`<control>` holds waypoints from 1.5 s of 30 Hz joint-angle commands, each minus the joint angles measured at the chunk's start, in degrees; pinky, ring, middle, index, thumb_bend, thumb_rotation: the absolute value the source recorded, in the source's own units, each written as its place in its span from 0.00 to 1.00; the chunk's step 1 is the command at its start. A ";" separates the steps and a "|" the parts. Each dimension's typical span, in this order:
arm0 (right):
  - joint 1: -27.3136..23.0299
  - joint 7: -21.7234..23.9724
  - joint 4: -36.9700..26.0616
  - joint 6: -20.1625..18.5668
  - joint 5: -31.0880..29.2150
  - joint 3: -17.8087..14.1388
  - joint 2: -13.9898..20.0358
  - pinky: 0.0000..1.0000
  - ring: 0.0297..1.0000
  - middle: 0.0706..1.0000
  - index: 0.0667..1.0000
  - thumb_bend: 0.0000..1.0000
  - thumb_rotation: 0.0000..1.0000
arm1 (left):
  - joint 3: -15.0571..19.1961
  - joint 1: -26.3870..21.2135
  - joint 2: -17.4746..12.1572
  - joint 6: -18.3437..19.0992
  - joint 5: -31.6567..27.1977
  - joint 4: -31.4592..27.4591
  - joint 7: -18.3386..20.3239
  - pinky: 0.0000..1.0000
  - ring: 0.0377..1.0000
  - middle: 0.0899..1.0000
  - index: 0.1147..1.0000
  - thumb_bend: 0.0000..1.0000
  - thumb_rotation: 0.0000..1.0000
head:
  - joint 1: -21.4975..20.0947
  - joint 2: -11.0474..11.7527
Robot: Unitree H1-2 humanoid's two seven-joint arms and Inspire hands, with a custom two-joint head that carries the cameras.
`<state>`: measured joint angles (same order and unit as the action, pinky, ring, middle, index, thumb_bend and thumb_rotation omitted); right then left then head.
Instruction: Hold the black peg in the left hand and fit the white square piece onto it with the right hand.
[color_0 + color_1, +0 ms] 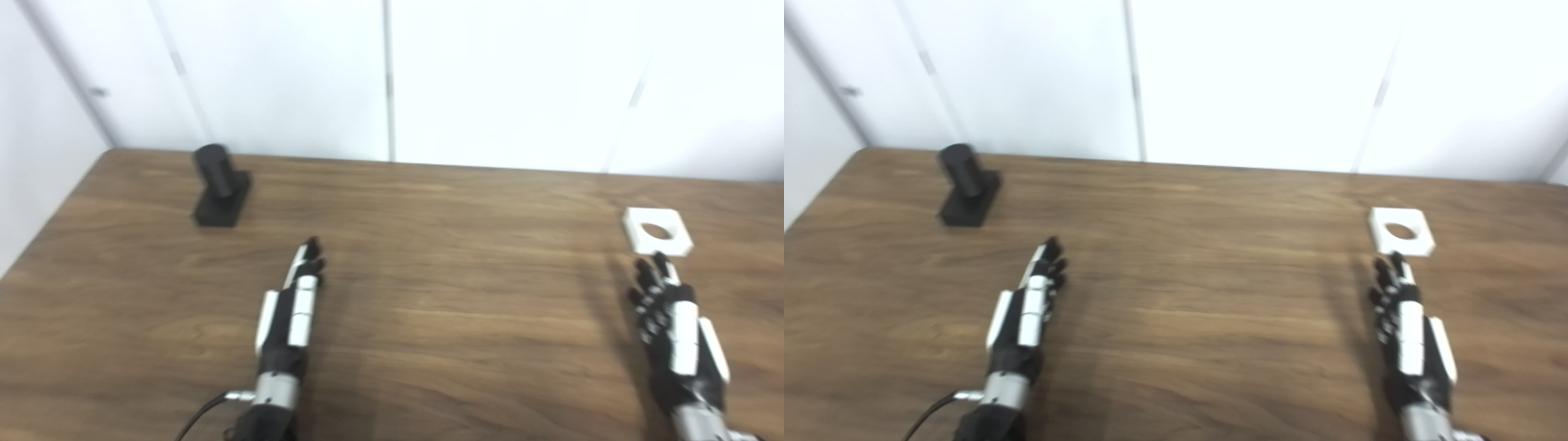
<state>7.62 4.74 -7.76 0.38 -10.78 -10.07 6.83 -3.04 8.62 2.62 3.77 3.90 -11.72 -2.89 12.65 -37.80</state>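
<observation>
Left hand [288, 318] empty; black peg [219, 184] far.

Lab bench, wooden table [429, 318], white wall panels [490, 79]

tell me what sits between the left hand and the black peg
Nothing: only bare wooden table lies between the left hand and the black peg, which stands at the far left. Both eye views show this stretch bare.
</observation>
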 commanded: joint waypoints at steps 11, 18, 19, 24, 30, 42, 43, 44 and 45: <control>1.50 1.20 2.03 1.26 -1.90 -1.11 2.71 1.00 1.00 0.97 1.00 0.55 1.00 | -3.44 1.24 2.33 -4.30 2.99 4.44 -2.01 0.98 0.98 0.99 0.98 0.52 1.00 | 5.78 5.42; 1.36 2.44 3.25 3.83 -1.86 -0.68 3.34 1.00 1.00 0.98 1.00 0.63 1.00 | -3.96 1.14 2.83 -4.86 3.16 5.78 -2.96 0.98 0.99 1.00 0.98 0.52 1.00 | 6.23 7.77; 1.31 2.43 3.47 4.06 -1.84 -0.64 3.31 1.00 1.00 0.98 1.00 0.63 1.00 | -3.97 1.17 2.85 -4.90 3.12 5.90 -3.00 0.98 0.99 1.00 0.98 0.52 1.00 | 5.98 7.99; 1.46 2.03 3.15 2.81 -1.90 -0.42 3.26 1.00 1.00 0.95 1.00 0.66 1.00 | -4.17 1.45 2.26 -5.29 2.51 5.93 -2.25 1.00 1.00 1.00 1.00 0.54 1.00 | 5.22 7.70; 1.60 1.60 2.56 1.81 -1.40 0.05 2.76 1.00 1.00 0.94 1.00 0.66 1.00 | -4.14 1.48 1.38 -3.82 3.10 4.86 -1.84 1.00 1.00 1.00 1.00 0.54 1.00 | 4.37 7.61; 2.03 1.75 3.26 2.35 -1.76 0.50 1.46 1.00 1.00 0.95 1.00 0.63 1.00 | 0.82 0.90 -2.50 4.57 15.30 -7.20 -3.20 0.94 0.96 0.98 1.00 0.48 0.55 | 0.45 7.33; 2.01 1.78 3.46 2.83 -1.47 0.60 1.48 1.00 1.00 0.96 1.00 0.63 1.00 | 1.40 0.29 -3.12 6.54 17.42 -8.90 -3.06 0.96 0.97 0.98 0.99 0.51 0.49 | 0.30 7.32; 1.99 1.76 3.59 3.16 -1.24 0.69 1.44 1.00 1.00 0.95 1.00 0.63 1.00 | 1.80 -0.12 -3.52 7.84 18.81 -9.92 -2.90 0.98 0.98 0.98 0.98 0.53 0.44 | 0.20 7.35; 1.98 1.44 3.37 2.94 -0.98 0.75 1.19 1.00 1.00 0.95 1.00 0.63 1.00 | 2.59 -0.91 -4.05 10.41 20.99 -11.24 -2.85 0.99 0.98 0.98 0.98 0.54 0.42 | -0.03 7.42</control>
<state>7.98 6.24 -6.51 1.86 -11.95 -9.95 9.21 -0.84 8.70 0.42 12.17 21.92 -20.43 -5.76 12.57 -30.32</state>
